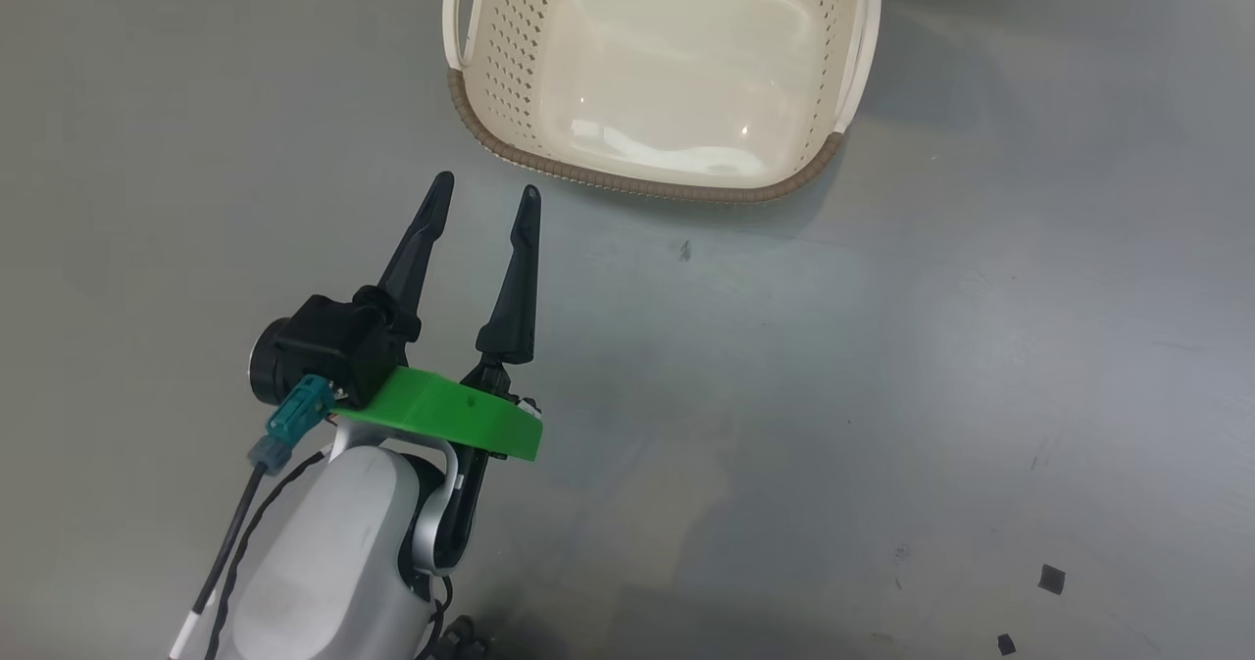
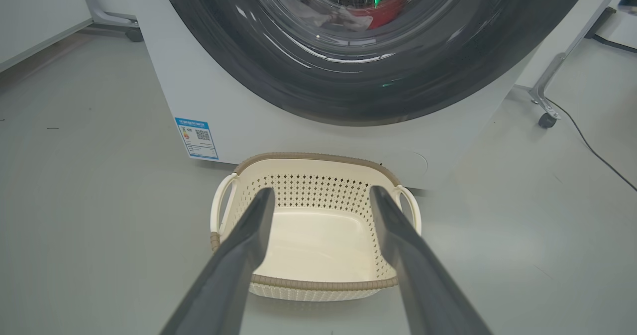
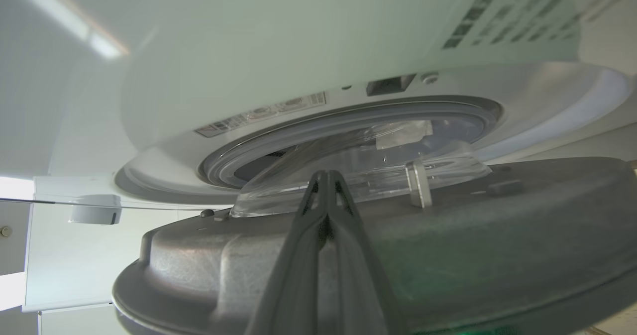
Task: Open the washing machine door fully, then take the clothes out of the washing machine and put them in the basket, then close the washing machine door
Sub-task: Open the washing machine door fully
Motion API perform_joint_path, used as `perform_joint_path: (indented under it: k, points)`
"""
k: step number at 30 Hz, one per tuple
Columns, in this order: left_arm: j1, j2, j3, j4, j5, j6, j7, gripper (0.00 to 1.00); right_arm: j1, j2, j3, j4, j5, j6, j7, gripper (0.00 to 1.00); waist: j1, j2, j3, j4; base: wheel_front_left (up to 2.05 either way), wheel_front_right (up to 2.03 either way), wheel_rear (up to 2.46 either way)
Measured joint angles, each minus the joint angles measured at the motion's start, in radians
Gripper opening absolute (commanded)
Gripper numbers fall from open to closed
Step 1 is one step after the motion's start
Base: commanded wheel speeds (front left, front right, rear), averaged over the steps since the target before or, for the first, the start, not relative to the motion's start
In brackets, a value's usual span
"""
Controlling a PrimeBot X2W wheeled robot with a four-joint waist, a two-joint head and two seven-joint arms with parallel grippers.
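Observation:
The basket (image 1: 637,184) stands empty on the grey floor, right in front of the washing machine (image 2: 239,116). My left gripper (image 1: 485,187) hovers open just short of the basket's near rim (image 2: 318,282), with nothing between its fingers. Above it is the washing machine door (image 2: 348,101), and behind its glass lie red and white clothes (image 2: 383,14). In the right wrist view the door (image 3: 497,235) stands ajar, its grey inner face and clear glass bowl turned away from the grey seal (image 3: 348,121). My right gripper (image 3: 324,173) is shut, its fingers lying along that inner face.
A blue label (image 2: 197,138) marks the machine's lower front. A metal frame leg on a caster (image 2: 545,118) and a black cable (image 2: 597,151) lie to one side of the machine, another caster (image 2: 132,34) to the other. Small dark scraps (image 1: 1051,579) dot the floor.

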Motion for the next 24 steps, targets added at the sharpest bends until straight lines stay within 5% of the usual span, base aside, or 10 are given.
perform_joint_path:
  k: [24]
  points:
    - [0.002,0.0,0.022,0.018,0.021,0.0,0.0,1.0,0.112,0.008,0.029,0.031,-0.001,0.0,0.06,0.0,0.0,0.0,-0.089,-0.042,0.0,0.0,0.0]
